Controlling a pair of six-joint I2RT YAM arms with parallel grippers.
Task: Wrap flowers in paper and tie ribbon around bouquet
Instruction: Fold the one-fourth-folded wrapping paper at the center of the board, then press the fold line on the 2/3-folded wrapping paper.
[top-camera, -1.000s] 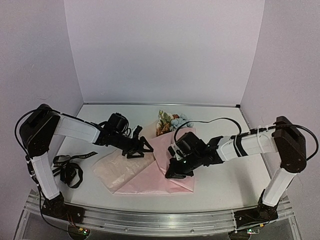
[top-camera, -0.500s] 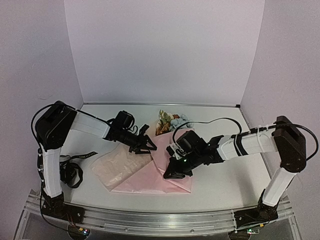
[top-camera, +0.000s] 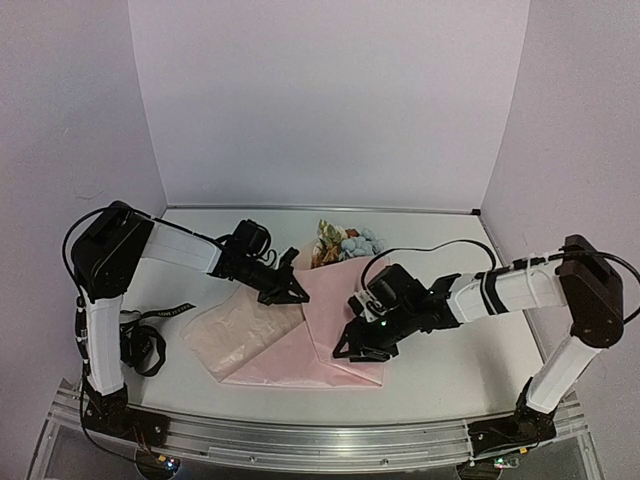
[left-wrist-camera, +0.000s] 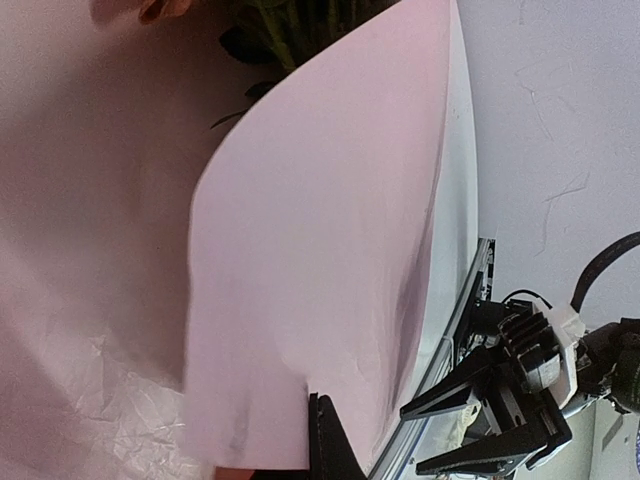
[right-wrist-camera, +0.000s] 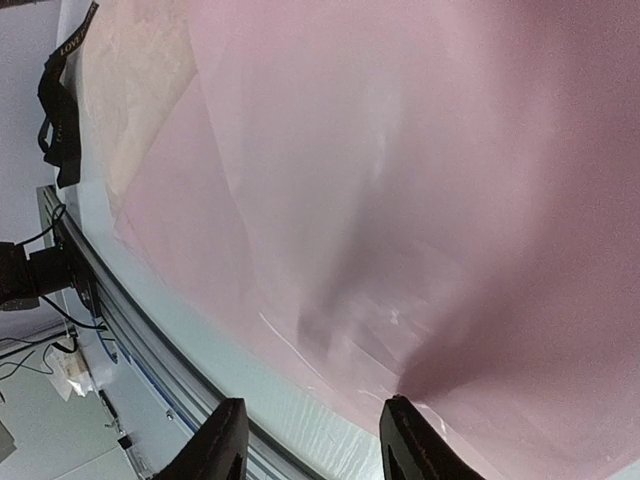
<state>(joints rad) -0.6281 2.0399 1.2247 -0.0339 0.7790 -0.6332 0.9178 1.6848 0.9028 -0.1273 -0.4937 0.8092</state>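
Where left gripper (top-camera: 296, 293) gaped before, now pinched on paper (top-camera: 335, 312); right gripper (top-camera: 360, 352) released, jaws apart.

the pink paper (top-camera: 265, 340) lies spread and creased before me, its right part folded over into a smooth flap with a sharp slanting edge. the flowers (top-camera: 345, 243), pale blue, cream and orange with green leaves, poke out at its far end. the black lettered ribbon (right-wrist-camera: 58, 135) lies bunched well off to my left.
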